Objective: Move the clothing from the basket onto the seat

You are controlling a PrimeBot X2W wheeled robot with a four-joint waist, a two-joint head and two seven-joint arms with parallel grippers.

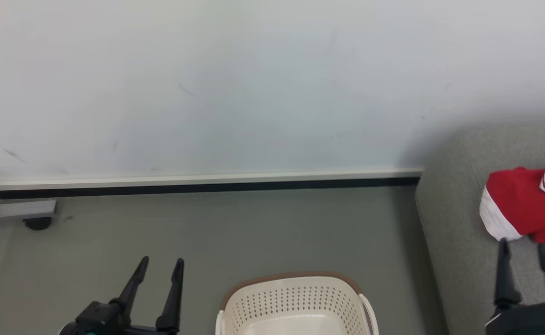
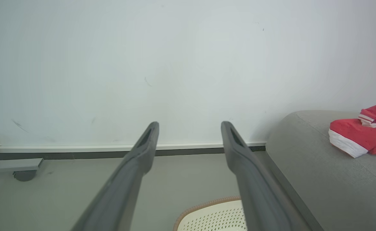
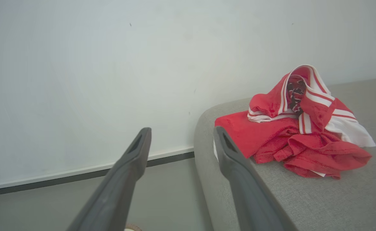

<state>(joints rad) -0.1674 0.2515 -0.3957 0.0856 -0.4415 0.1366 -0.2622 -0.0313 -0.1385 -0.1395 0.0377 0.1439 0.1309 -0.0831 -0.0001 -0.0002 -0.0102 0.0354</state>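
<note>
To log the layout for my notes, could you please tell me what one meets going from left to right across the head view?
From the left: dark caster wheel → left gripper → basket → seat → clothing, lying on the seat.

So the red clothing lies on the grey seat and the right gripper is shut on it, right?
No: the clothing does lie on the seat, but the right gripper is open and holds nothing, as the right wrist view shows.
</note>
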